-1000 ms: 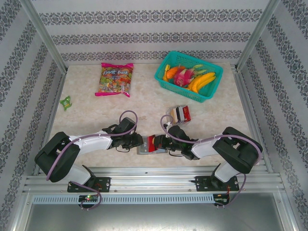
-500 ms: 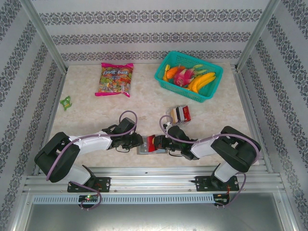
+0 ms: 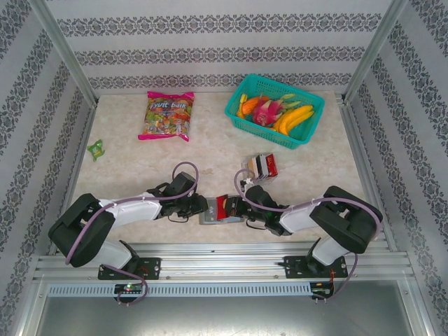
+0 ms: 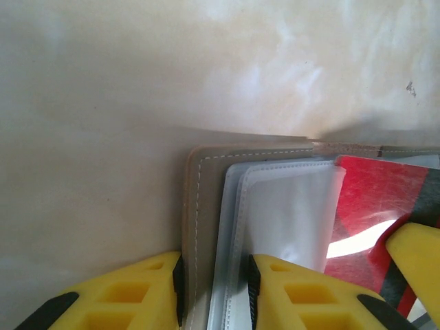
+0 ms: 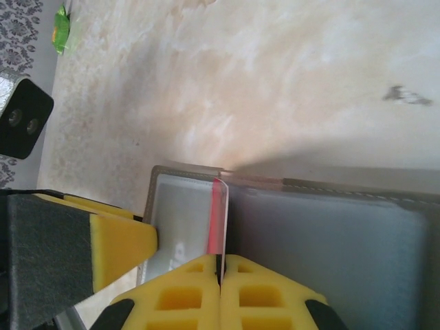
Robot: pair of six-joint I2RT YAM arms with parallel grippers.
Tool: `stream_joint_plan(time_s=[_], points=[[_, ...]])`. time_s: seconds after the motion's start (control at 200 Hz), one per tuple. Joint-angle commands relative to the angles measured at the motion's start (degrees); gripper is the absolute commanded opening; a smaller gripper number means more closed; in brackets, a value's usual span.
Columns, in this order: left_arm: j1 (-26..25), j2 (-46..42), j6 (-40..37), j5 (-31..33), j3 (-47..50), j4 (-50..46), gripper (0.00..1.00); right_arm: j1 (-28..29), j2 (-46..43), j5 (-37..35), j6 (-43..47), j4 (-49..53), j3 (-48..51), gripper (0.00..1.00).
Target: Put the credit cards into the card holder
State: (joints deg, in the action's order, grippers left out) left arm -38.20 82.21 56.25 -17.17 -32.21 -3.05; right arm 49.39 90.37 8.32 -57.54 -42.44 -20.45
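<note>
Card holder (image 3: 210,218) splayed open by the near edge of the tabletop (image 3: 126,175), flap (image 4: 201,206) clamped in the left gripper (image 4: 213,285), red credit card (image 5: 218,220) pinched edge-on in the closed right gripper (image 5: 221,271) and no further over the clear sleeve (image 4: 289,206) than a second ago, so still mostly outside it.
</note>
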Motion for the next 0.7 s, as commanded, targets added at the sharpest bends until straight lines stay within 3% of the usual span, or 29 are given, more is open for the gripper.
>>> stream_joint_plan(time_s=[0.0,0.205,0.46,0.694], points=[[-1.80,0.68,1.57,-5.38,0.93,1.71,0.32,2.02,4.13,0.04,-0.54,-0.09,-1.66,0.00],[-1.80,0.18,1.80,-5.04,1.38,1.68,0.32,2.00,6.35,2.93,-1.96,-2.45,-2.32,0.00],[-1.79,0.10,1.76,-4.04,1.46,0.94,0.32,1.09,-2.81,0.14,-0.56,10.56,-1.04,0.00],[-1.80,0.12,1.78,-4.09,1.18,1.16,0.32,0.58,-0.95,3.37,-2.24,9.62,-0.73,0.00]])
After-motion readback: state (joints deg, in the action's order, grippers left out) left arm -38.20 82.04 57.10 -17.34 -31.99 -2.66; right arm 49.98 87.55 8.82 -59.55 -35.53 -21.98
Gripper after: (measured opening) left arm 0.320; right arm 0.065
